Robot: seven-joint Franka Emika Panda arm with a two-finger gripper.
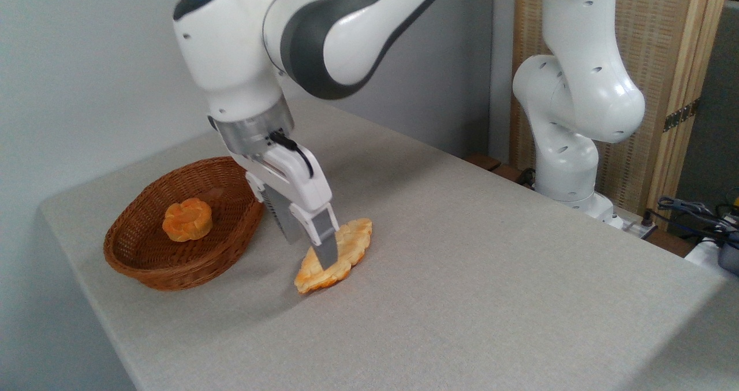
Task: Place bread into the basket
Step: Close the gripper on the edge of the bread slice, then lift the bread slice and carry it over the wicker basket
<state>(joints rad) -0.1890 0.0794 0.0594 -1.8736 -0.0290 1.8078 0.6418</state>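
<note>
One bread (pixel 346 252) is on the table (pixel 491 275) below the open gripper (pixel 312 249), not yet between its fingers. One bun (pixel 186 219) is seated in the basket (pixel 173 270).

Bread (pixel 340 258) right of basket (pixel 150 267), on table (pixel 491 275)

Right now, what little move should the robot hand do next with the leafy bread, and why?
Probably move over the pastry and lower the open fingers around it. The gripper is still above the leaf-shaped pastry, and the pastry still looks to be lying on the table, outside the wicker basket. The fingers are open, not gripping it yet. Only the flower-shaped bun is in the basket.
</note>
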